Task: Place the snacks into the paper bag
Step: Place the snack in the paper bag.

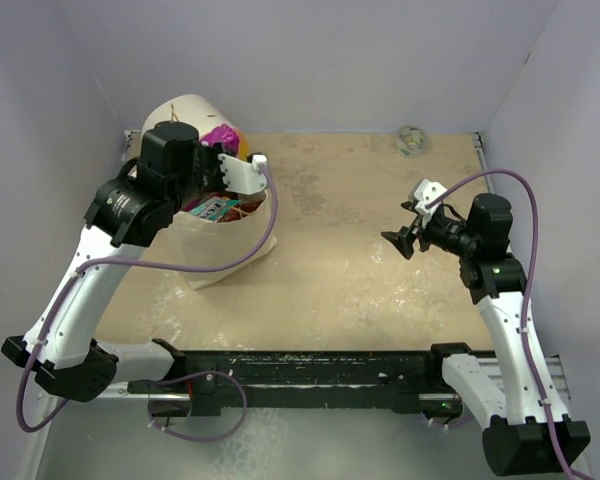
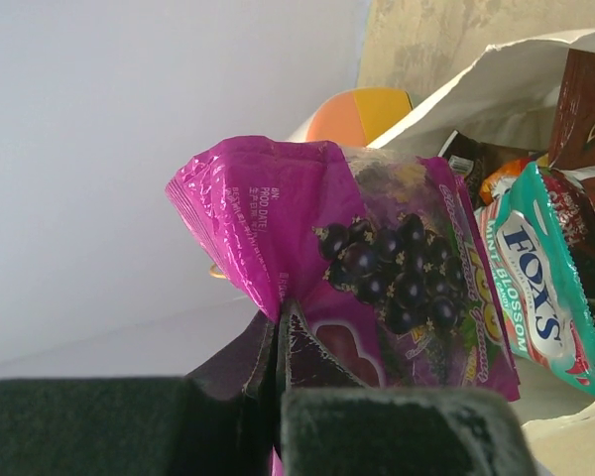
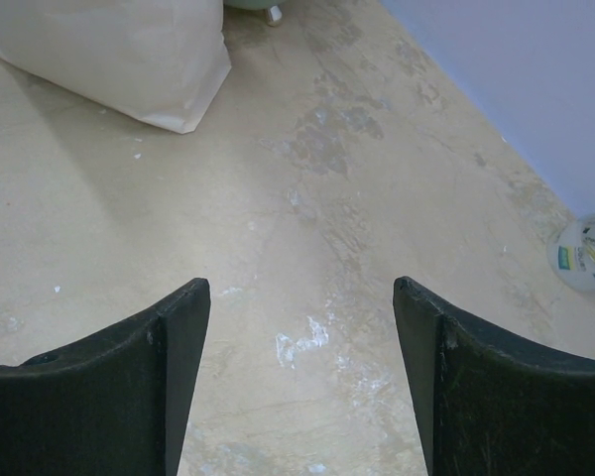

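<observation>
We saw a sandy, scuffed bench [image 1: 380,270] walled in pale lilac. At its far left was the paper bag [image 1: 225,255], beige and open-mouthed, much bigger than anything in it. The left tool [image 2: 278,387] hung at the bag's mouth, its jaws pinched tight on a crimped edge of the purple packet [image 2: 377,268]. That packet was printed with dark berries and was held just beside the other snacks. Inside the bag we made out the teal packet [image 2: 540,288] and the dark brown packet [image 2: 587,109], close together. The right tool [image 3: 297,293] hovered over the right of the bench, well apart from the bag, its jaws wide and holding nothing. We judged the purple packet light, soft, crinkly and slippery, with loose contents. The flat sealed edge looked the surest place to hold it, and letting go over the opening should drop it in. A small clear plastic tub [image 1: 412,140] sat by the far wall.
</observation>
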`<state>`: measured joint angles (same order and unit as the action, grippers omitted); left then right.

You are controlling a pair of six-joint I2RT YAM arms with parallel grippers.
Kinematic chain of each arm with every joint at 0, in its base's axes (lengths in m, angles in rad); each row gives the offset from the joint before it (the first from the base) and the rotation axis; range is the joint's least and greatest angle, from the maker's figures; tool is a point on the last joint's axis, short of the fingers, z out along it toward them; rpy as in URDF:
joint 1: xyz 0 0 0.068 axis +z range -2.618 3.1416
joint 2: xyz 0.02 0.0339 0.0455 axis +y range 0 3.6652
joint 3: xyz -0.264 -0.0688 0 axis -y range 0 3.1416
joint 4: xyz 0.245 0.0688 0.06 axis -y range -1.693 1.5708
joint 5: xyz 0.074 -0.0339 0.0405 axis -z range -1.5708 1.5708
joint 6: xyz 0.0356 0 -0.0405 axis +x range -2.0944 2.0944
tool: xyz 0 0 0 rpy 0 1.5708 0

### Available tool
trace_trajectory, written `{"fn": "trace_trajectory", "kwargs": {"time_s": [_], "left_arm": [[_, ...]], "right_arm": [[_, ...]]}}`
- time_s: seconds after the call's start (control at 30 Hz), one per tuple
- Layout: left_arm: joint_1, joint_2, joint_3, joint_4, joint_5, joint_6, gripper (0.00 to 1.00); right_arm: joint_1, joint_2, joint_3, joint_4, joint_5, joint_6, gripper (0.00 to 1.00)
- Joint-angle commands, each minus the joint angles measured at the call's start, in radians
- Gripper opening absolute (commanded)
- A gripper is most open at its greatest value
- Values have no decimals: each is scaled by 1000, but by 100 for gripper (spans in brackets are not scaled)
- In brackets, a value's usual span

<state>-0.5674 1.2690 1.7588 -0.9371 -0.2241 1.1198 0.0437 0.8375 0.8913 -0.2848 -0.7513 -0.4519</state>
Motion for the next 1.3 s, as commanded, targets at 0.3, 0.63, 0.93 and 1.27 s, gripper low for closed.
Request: {"fn": "trace_trajectory", "kwargs": {"time_s": [0.3,0.63,0.93,1.27], "left_arm": [[109,20,-10,60,115,-60,0],[270,26,-31,-35,318,-193,0],[313,31,-35,-38,422,-266,0],[314,102,109,-141,531,-354,0]], "right_arm": [[-7,-4,-3,39,-30,5,77],[-7,2,-2,33,-37,4,79],[-7,13,-3,36,-37,2,80],[-7,11,-3,36,-40,2,80]]}}
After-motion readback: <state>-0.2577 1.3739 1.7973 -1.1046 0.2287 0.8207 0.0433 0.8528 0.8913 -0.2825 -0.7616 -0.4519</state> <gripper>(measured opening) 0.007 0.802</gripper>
